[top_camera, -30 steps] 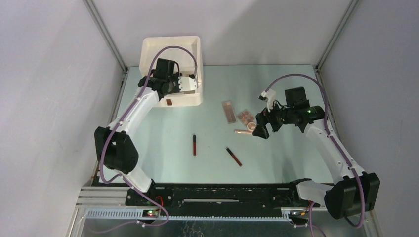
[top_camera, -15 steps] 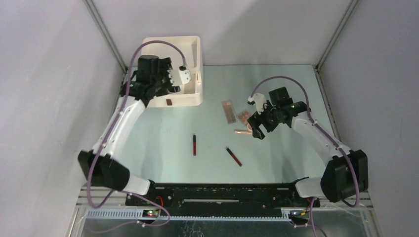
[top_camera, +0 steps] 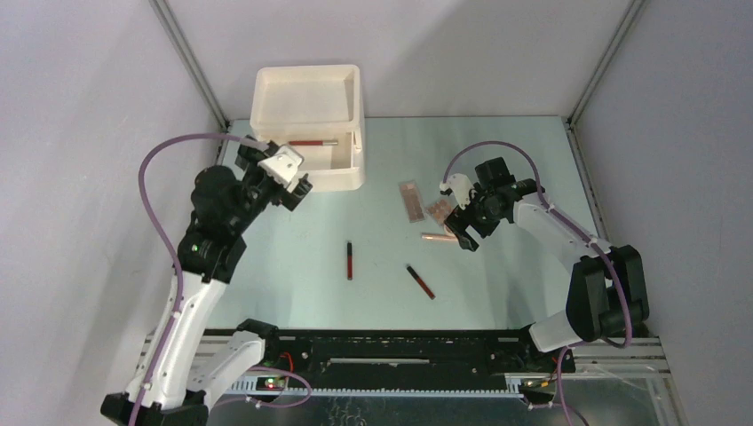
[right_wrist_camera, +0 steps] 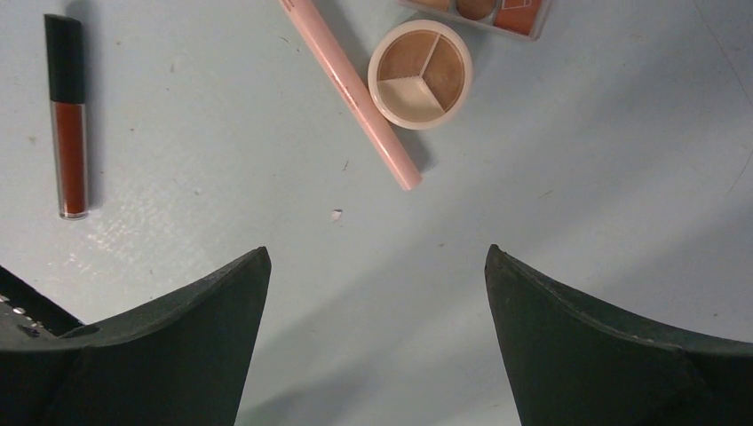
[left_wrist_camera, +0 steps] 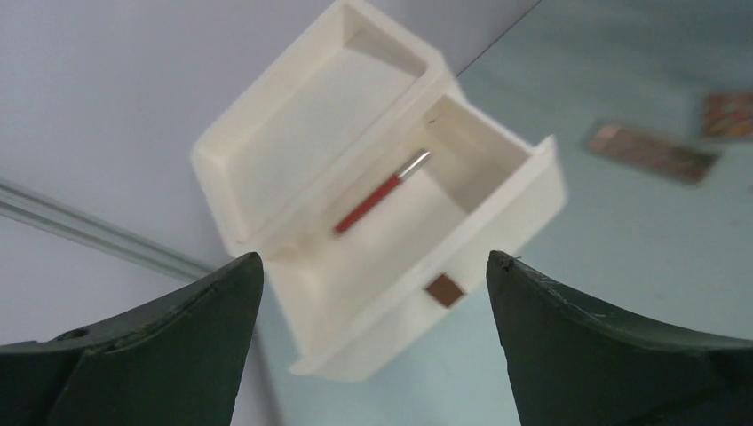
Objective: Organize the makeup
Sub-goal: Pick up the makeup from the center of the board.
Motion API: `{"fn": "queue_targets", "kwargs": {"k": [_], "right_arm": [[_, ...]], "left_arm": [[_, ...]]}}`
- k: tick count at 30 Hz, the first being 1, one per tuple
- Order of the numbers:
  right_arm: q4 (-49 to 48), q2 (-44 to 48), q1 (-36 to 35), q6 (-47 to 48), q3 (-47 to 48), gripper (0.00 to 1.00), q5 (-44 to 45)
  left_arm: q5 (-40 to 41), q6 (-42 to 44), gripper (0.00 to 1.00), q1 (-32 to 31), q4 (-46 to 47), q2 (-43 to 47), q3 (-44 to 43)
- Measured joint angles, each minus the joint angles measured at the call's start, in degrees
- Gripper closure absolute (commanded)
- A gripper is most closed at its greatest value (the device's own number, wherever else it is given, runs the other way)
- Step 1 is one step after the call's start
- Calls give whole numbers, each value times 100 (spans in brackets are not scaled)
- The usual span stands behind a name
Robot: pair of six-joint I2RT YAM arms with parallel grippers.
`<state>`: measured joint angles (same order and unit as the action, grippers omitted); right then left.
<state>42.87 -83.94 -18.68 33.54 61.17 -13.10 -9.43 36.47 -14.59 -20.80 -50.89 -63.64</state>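
palette [right_wrist_camera: 497,11] cut off at right wrist view's top; left gripper [left_wrist_camera: 373,257] and right gripper [right_wrist_camera: 375,251] gape empty

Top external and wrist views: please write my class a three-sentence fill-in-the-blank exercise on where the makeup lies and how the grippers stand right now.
1. The red pencil lies inside the cream box's pulled-out ____.
2. The round compact is divided into ____ colour sections.
3. The left gripper and the right gripper are both ____, holding nothing.

Missing words: drawer; three; open.
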Motion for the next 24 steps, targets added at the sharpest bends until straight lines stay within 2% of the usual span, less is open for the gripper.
{"fn": "queue_targets", "kwargs": {"k": [4, 8, 15, 24], "right_arm": [[-55, -131, 4, 173, 0, 0, 24], [-116, -267, 17, 358, 0, 1, 72], [-243, -643, 20, 612, 2, 6, 81], [-326, -1268, -76, 868, 144, 14, 72]], "left_arm": [[-326, -1222, 0, 0, 463, 673, 719], [-525, -2118, 0, 0, 789, 883, 1108], [-581, -2608, 0, 0, 1054, 914, 1467], [-605, -2649, 0, 0, 1178, 940, 1593]]}}
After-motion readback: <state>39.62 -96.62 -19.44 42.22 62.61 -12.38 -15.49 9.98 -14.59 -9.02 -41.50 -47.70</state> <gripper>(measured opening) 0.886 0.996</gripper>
